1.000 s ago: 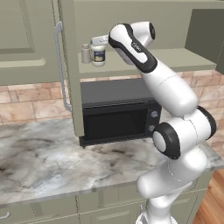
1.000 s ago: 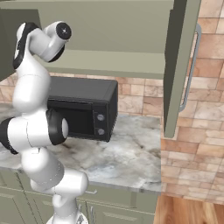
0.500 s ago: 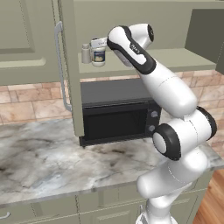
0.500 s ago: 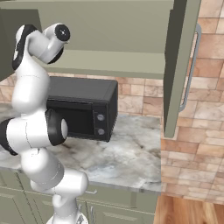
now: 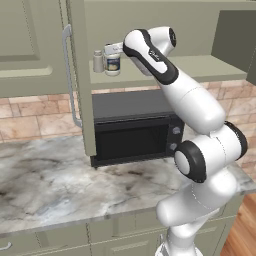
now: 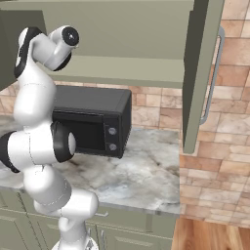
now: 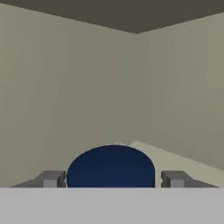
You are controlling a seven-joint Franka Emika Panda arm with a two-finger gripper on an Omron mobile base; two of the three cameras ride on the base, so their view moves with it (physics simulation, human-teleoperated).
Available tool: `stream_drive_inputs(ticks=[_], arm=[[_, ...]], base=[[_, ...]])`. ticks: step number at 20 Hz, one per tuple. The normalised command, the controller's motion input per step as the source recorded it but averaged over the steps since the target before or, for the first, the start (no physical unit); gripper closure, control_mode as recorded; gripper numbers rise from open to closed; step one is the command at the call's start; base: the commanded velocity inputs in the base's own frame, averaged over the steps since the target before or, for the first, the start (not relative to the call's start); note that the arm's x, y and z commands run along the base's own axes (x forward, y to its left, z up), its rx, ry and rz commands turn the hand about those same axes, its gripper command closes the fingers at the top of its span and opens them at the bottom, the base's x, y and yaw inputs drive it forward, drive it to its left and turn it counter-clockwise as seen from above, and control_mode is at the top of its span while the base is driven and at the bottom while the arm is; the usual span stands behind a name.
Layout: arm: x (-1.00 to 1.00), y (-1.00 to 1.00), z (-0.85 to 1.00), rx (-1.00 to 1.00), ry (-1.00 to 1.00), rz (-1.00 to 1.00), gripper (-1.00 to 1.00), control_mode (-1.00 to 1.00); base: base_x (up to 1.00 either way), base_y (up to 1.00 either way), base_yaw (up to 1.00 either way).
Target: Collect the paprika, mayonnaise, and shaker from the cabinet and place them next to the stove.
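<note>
The mayonnaise (image 5: 113, 64), a white jar with a dark blue lid (image 7: 111, 168), stands on the shelf of the open cabinet (image 5: 200, 67). Just left of it is the small grey shaker (image 5: 98, 61). My gripper (image 5: 113, 50) reaches into the cabinet and sits over the top of the jar. In the hand view the gripper (image 7: 113, 179) straddles the blue lid, the left fingertip (image 7: 51, 178) close against it and the right one a little apart from it. The jaws are open. The paprika and the stove are out of view.
The cabinet door (image 5: 76, 80) hangs open left of the shelf, with its bar handle (image 5: 68, 75) outward; it also shows at the right in the other base view (image 6: 200, 73). A black microwave (image 5: 135, 130) stands under the shelf on the marble counter (image 5: 50, 180).
The hand has shifted slightly left over the jar, and the jaws have narrowed around the lid.
</note>
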Motion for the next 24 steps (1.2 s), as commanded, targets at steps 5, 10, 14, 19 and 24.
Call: stream_drive_inputs(ticks=[5,10,14,19,24], arm=[[0.02,0.0,-0.04,0.0,0.0,0.0,1.0,-1.0],[0.0,0.0,-0.03,0.0,0.0,0.0,1.0,-1.0],[-0.13,0.0,-0.02,0.0,0.0,0.0,1.0,-1.0],[-0.27,0.0,-0.02,0.0,-0.03,0.0,1.0,-1.0],[-0.53,-0.01,-0.02,0.0,-0.02,0.02,1.0,-1.0]], base=[[0.0,0.0,0.0],[0.0,0.0,0.0],[0.0,0.0,0.0],[0.0,0.0,0.0],[0.0,0.0,0.0]])
